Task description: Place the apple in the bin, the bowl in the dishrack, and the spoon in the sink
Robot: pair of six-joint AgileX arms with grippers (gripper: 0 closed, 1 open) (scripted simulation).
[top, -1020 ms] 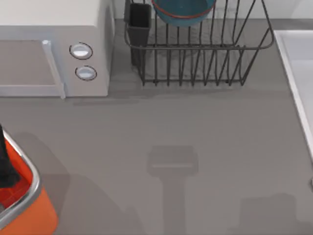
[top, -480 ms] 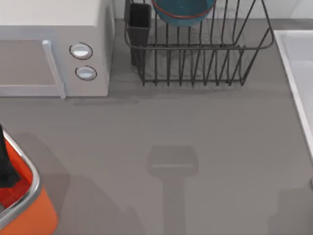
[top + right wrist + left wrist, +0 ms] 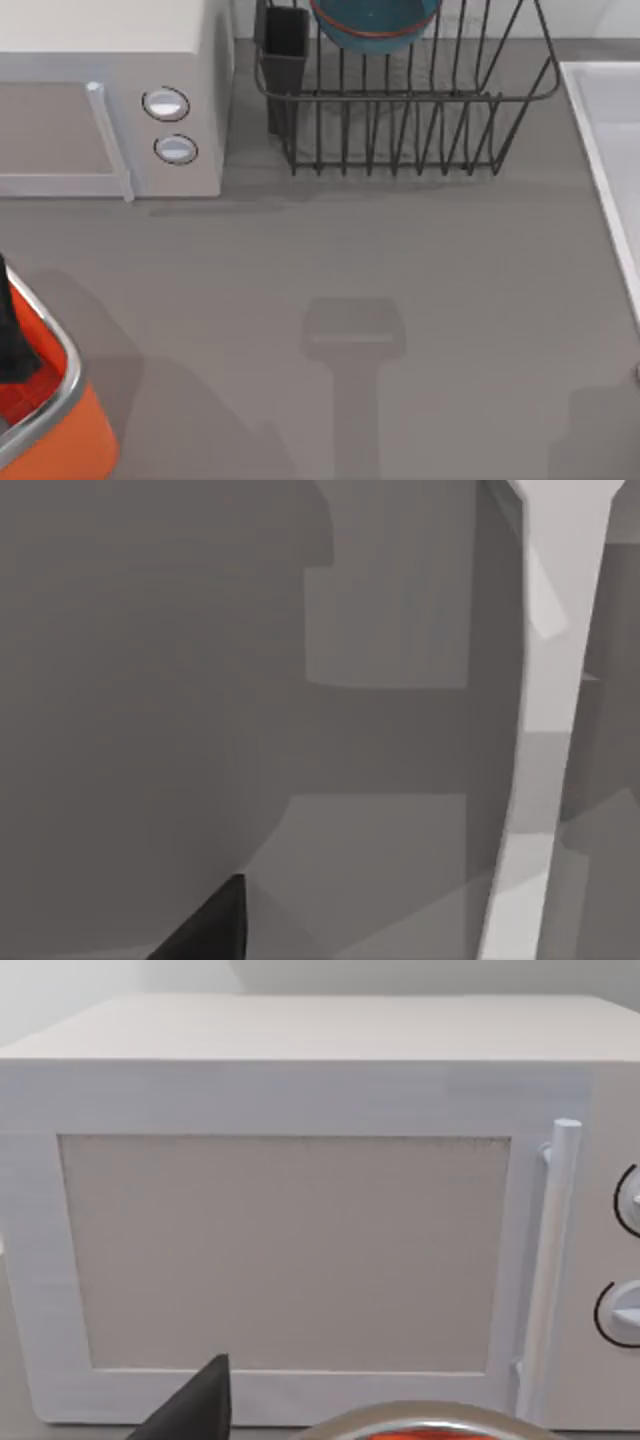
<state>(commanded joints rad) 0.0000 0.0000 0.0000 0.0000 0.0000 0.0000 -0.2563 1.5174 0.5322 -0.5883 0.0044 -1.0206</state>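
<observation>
Over the bin, left pincer hangs.

L arm is seen at the table's left edge as a dark shape, low. One dark fingertip of L gripper is seen in the left wrist view, one fingertip of R gripper in the right wrist view.

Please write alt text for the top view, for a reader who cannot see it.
A teal bowl sits in the black dishrack at the back, beside a white microwave. An orange bin is at the front left corner, and the sink at the right edge.
</observation>
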